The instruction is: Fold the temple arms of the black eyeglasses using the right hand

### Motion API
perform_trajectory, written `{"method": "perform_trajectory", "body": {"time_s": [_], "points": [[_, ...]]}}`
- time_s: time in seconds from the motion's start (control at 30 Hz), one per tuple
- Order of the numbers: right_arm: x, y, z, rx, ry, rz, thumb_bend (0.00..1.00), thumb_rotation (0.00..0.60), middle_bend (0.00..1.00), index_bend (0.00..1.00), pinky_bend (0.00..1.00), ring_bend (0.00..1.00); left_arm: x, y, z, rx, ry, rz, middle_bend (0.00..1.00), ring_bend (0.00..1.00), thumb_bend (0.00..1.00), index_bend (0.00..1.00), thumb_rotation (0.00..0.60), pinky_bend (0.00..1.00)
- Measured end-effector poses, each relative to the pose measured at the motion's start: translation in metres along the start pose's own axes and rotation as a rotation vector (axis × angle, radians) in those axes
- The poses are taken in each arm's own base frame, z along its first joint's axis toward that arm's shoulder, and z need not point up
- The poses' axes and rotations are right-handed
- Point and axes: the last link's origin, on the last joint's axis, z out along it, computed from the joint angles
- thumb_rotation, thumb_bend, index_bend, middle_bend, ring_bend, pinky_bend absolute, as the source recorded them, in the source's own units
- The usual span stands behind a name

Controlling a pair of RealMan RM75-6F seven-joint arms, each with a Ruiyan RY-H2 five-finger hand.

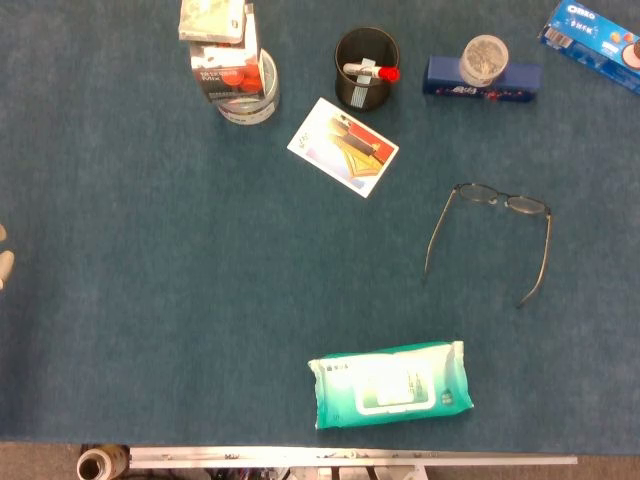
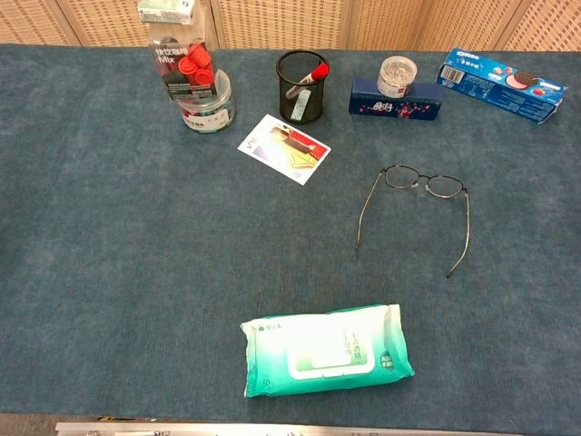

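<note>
The black eyeglasses (image 1: 500, 199) lie on the blue table cloth at the right of the middle, also in the chest view (image 2: 425, 183). Their lenses face the far side. Both thin temple arms are spread open and reach toward the near edge. My right hand is in neither view. A pale sliver at the left edge of the head view (image 1: 4, 258) looks like fingertips of my left hand; its pose is hidden. Nothing touches the glasses.
A green pack of wet wipes (image 1: 390, 385) lies near the front edge. At the back stand a black mesh pen cup (image 1: 366, 68), a picture card (image 1: 343, 147), stacked containers (image 1: 235, 70), a dark blue box with a jar (image 1: 483, 75) and an Oreo box (image 1: 595, 30).
</note>
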Motion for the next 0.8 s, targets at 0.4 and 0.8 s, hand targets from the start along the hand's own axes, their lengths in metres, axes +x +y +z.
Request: {"method": "perform_trajectory", "body": {"time_s": [0.4, 0.8], "points": [[0.001, -0.005, 0.003, 0.025, 0.003, 0.010, 0.58, 0.600, 0.52, 0.66, 0.38, 0.37, -0.003, -0.004, -0.001, 0.024, -0.026, 0.005, 0.40, 0.33, 0.25, 0.53, 0.600, 0.46], [0.001, -0.023, -0.004, 0.131, 0.045, 0.035, 0.54, 0.600, 0.49, 0.63, 0.39, 0.35, 0.001, -0.007, -0.003, 0.007, -0.025, -0.002, 0.40, 0.33, 0.25, 0.53, 0.600, 0.46]]}}
